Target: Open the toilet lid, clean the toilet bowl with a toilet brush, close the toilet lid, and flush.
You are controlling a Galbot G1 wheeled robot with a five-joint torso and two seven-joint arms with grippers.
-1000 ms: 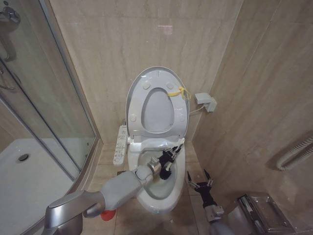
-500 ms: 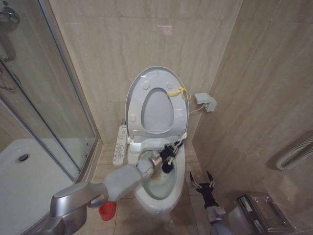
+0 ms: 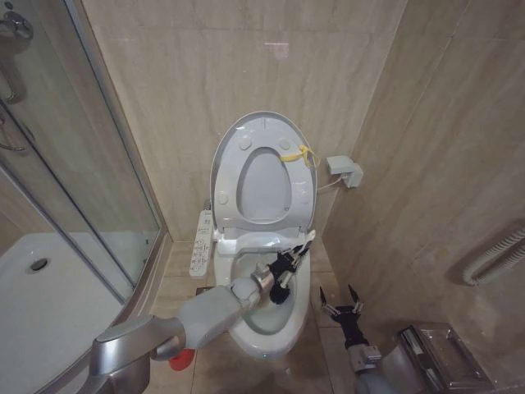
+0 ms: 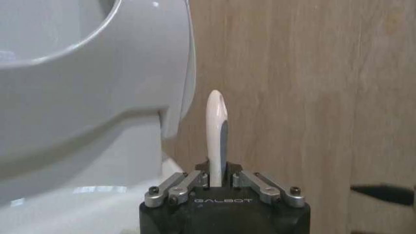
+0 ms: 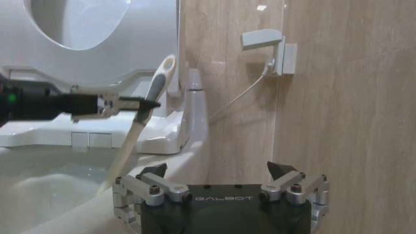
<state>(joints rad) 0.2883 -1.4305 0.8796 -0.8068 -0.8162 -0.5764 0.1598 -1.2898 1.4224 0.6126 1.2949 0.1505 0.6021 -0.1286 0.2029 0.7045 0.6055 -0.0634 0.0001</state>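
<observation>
The toilet lid (image 3: 264, 130) stands raised against the wall with a yellow tie (image 3: 299, 154) at its edge, and the ring seat (image 3: 232, 182) is up in front of it. My left gripper (image 3: 285, 268) reaches over the toilet bowl (image 3: 264, 332) and is shut on the toilet brush's white handle (image 3: 307, 239). The black brush head (image 3: 280, 294) is down inside the bowl. The left wrist view has the handle (image 4: 217, 127) upright in the left gripper (image 4: 217, 178). My right gripper (image 3: 340, 310) hangs open beside the bowl's right side; the right wrist view has this gripper (image 5: 221, 171) empty, facing the brush handle (image 5: 156, 87).
A glass shower screen (image 3: 74, 164) and white shower tray (image 3: 49, 304) lie to the left. A control panel (image 3: 201, 242) sits by the bowl's left side, and a red holder (image 3: 182, 356) peeks from behind my left arm. A wall socket (image 3: 344, 171) and metal rack (image 3: 443, 353) are on the right.
My left arm swung slightly up and back, shifting the brush a little inside the bowl. The arm now covers more of the red holder. The right gripper barely moved.
</observation>
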